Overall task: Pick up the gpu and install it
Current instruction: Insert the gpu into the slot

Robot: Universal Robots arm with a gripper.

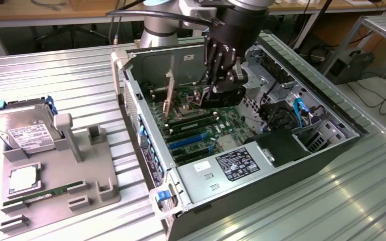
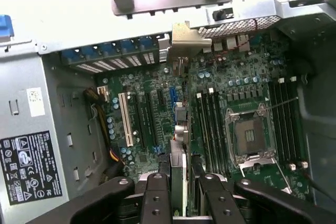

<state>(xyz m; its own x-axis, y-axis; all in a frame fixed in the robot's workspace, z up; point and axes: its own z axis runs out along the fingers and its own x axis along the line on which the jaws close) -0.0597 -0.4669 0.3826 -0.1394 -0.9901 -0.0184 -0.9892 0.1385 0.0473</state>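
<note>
My gripper (image 1: 211,91) reaches down into the open computer case (image 1: 146,145), over the motherboard (image 1: 200,125). It is shut on the gpu (image 2: 179,177), which I see edge-on between the two black fingers (image 2: 156,195) in the wrist view. The thin card runs from the fingers toward the case's rear wall, and its pale metal bracket (image 2: 185,36) sits at the row of rear slot openings. In the exterior view the gpu (image 1: 171,95) stands upright on edge beside the gripper. It lies in line with the expansion slots (image 2: 144,119); whether it is seated I cannot tell.
A CPU socket (image 2: 249,135) and memory slots (image 2: 210,124) lie beside the card. The power supply (image 1: 236,165) fills the near end of the case. At the exterior view's left, a grey holder (image 1: 79,170) carries a hard drive (image 1: 25,130), a processor (image 1: 22,178) and a green memory stick (image 1: 38,196).
</note>
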